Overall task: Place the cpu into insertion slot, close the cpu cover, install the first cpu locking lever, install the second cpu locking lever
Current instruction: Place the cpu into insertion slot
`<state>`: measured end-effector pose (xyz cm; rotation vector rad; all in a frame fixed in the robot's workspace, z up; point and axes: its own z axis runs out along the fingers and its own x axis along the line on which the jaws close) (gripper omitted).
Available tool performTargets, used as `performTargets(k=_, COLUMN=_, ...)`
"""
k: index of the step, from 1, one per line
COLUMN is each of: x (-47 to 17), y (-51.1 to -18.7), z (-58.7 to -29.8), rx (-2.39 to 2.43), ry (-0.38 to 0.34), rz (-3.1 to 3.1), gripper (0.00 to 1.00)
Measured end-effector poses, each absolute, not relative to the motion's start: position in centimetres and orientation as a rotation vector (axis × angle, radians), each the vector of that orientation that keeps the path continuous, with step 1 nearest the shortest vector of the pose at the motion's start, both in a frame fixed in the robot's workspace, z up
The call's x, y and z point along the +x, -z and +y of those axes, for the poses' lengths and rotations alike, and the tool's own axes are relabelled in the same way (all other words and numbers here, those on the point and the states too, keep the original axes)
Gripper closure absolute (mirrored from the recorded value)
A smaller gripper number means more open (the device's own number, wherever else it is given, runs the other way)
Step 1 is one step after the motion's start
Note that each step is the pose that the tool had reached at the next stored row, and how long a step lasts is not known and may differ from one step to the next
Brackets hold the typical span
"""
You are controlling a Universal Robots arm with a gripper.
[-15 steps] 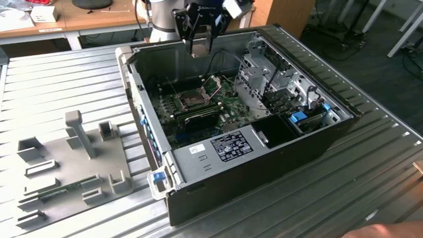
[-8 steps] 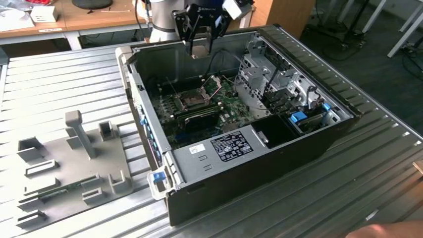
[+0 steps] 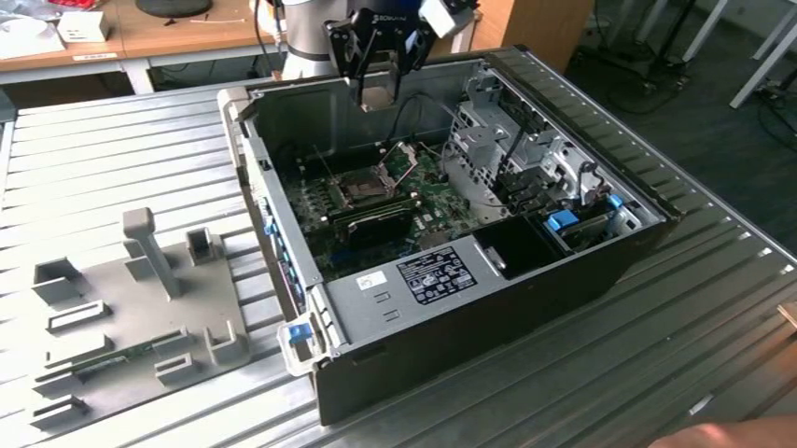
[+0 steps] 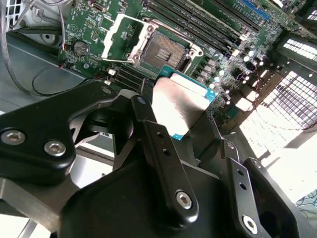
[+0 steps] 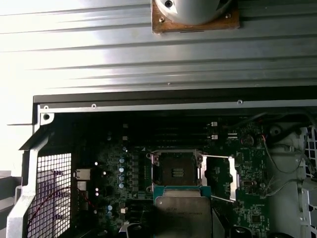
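I have the gripper [image 4: 183, 118] clamped on the cpu [image 4: 178, 96], held over the open computer case [image 3: 498, 322] above the bare insertion slot [image 4: 166, 49], with the cpu cover [image 4: 121, 37] swung up beside it and the case label [image 3: 436, 273] too small to read.

In the first wrist view I see the cpu [image 5: 183, 215] cut off by the frame edge, and it covers 1 rim of the insertion slot [image 5: 177, 171]. In the second wrist view the fingers [image 4: 148, 124] of the gripper [image 4: 181, 116] mask 2 cpu edges (contact faces hidden). In the exterior view the cpu cover [image 3: 401, 161] is small but visible.
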<state>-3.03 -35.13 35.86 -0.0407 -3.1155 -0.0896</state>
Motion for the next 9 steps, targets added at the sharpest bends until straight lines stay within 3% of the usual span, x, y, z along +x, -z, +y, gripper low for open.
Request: performTargets(k=9, x=-3.03, y=-34.98, z=-35.14, rx=-0.041, ry=0.068, rz=-3.116, gripper=0.46)
